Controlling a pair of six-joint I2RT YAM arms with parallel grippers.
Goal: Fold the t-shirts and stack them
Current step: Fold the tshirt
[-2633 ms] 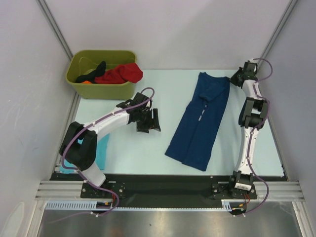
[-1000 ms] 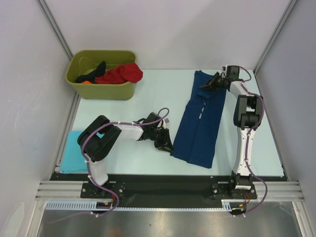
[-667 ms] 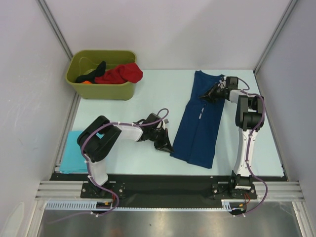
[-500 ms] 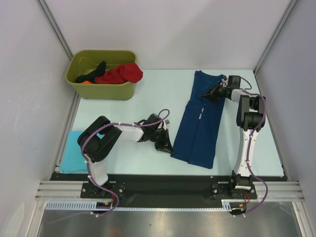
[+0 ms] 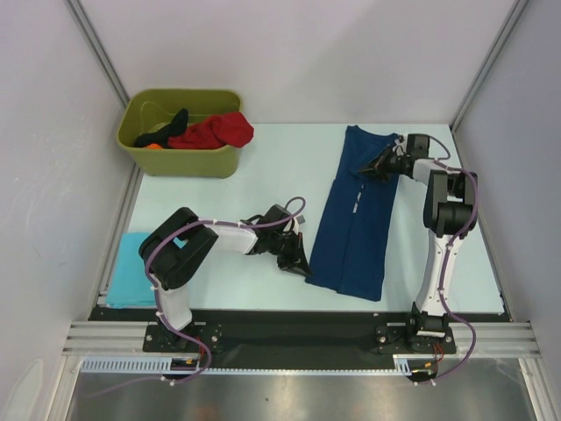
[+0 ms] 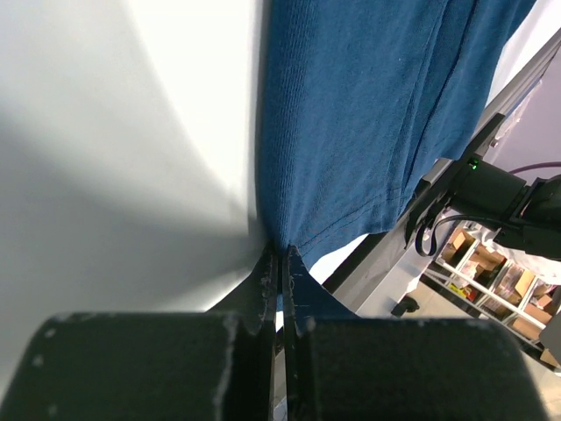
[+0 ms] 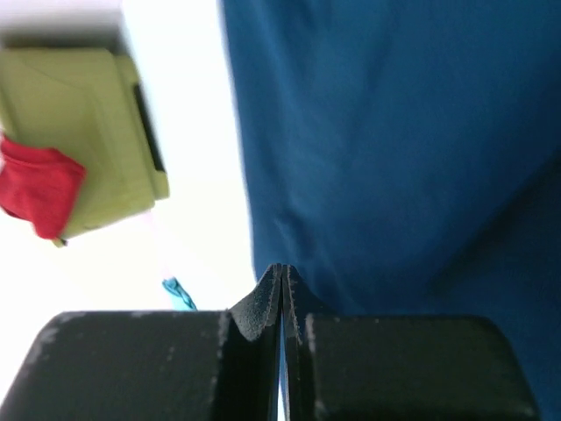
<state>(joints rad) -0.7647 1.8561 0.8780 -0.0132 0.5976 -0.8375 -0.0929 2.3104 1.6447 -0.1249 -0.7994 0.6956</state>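
Observation:
A navy blue t-shirt (image 5: 355, 228), folded into a long strip, lies on the pale table right of centre. My left gripper (image 5: 304, 266) sits low at the strip's near left corner. In the left wrist view the gripper (image 6: 280, 253) is shut on the hem of the shirt (image 6: 368, 114). My right gripper (image 5: 370, 168) is at the strip's far end. In the right wrist view it (image 7: 280, 270) is shut, with blue cloth (image 7: 394, 132) beneath the fingers. A folded turquoise t-shirt (image 5: 130, 272) lies at the near left.
An olive-green bin (image 5: 140, 151) at the far left holds a red t-shirt (image 5: 219, 132) and a black one (image 5: 173, 121). Grey walls stand close on both sides. A black rail (image 5: 263, 324) runs along the near table edge.
My left gripper reached the shirt's near left corner and shut on the hem. My right gripper came from the far right corner onto the shirt's far end, and the strip's near end shifted slightly right.

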